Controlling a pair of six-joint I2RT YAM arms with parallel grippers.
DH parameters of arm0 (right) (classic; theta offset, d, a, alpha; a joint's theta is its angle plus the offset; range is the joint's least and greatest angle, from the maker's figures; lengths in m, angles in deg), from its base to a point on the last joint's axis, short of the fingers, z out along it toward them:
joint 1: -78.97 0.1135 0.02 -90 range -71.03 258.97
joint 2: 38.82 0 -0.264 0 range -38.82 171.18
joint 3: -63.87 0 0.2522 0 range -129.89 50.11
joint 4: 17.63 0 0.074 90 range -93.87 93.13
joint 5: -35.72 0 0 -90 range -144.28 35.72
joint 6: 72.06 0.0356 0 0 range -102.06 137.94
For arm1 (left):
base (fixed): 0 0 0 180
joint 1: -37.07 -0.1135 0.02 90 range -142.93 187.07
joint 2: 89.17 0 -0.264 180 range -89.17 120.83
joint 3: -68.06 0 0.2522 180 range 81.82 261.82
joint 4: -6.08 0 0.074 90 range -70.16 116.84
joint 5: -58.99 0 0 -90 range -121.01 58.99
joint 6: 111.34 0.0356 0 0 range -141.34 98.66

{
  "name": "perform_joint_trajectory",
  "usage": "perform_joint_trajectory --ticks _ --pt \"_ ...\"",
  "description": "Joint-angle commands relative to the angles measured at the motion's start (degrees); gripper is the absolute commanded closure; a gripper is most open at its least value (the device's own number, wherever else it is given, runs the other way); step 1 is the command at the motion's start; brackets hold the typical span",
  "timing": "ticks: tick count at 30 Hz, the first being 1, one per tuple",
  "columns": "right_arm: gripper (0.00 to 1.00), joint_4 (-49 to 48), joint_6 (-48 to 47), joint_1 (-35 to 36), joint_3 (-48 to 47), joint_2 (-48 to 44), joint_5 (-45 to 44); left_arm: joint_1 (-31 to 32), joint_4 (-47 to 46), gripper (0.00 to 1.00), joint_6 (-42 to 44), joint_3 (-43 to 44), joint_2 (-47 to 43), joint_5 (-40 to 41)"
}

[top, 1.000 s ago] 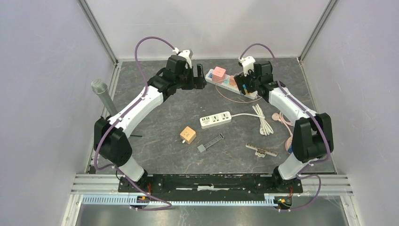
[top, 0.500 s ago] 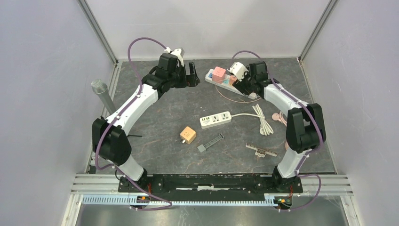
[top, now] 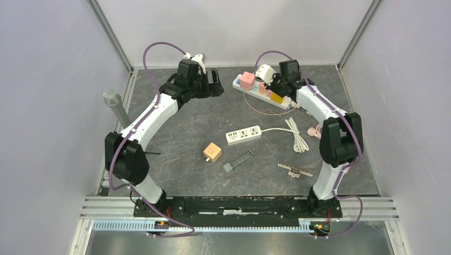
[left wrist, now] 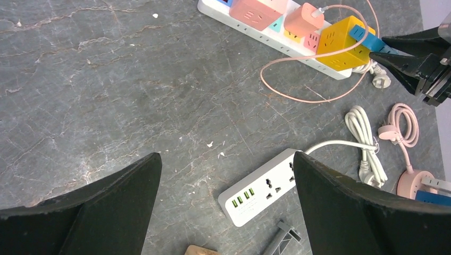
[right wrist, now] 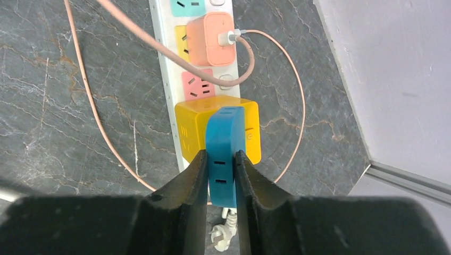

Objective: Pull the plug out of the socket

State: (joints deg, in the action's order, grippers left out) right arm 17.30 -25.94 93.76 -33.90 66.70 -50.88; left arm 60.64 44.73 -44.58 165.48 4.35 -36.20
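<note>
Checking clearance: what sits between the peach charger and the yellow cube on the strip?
An empty pink socket and its white switch, per the right wrist view.

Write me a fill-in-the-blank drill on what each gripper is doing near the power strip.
1. The right gripper is shut on the ____ plug.
2. That plug sits in a ____ cube adapter on the white power strip.
3. The left gripper hangs above the table with its jaws ____, holding nothing.
Missing words: blue; yellow; open.
</note>
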Motion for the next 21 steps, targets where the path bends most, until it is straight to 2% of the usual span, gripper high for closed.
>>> perform_joint_trajectory --ticks 1,3,8,11,13,15,17,21 --pt "0.78 2.9 0.5 -0.9 -4.6 0.9 2.1 -0.2 -1.7 0.00 -0.5 3.4 1.5 -1.8" --pt "0.75 3.9 1.0 -1.5 -6.0 1.8 2.4 -0.2 -1.6 0.00 -0.5 3.8 2.0 -1.8" --pt "0.54 6.9 2.1 -3.1 -9.6 4.1 3.4 -0.2 -1.6 0.00 -0.5 3.9 2.3 -1.6" --pt "0.47 7.4 2.4 -4.0 -10.5 4.8 5.4 -0.2 -1.6 0.00 -0.7 3.9 2.5 -1.3" --pt "0.47 8.3 2.6 -4.4 -11.6 5.8 6.4 -0.2 -1.6 0.00 -0.9 4.0 2.6 -1.7" --pt "0.50 9.1 2.7 -5.0 -12.6 6.7 7.6 -0.2 -1.6 0.00 -1.2 3.9 2.6 -1.9" --pt "0.60 9.6 2.9 -5.5 -13.1 7.5 9.0 -0.2 -1.6 0.00 -1.5 3.9 2.7 -2.3" --pt "0.89 10.7 4.3 -6.0 -14.1 8.0 12.0 -0.1 -1.9 0.00 -2.1 4.0 2.8 -3.7"
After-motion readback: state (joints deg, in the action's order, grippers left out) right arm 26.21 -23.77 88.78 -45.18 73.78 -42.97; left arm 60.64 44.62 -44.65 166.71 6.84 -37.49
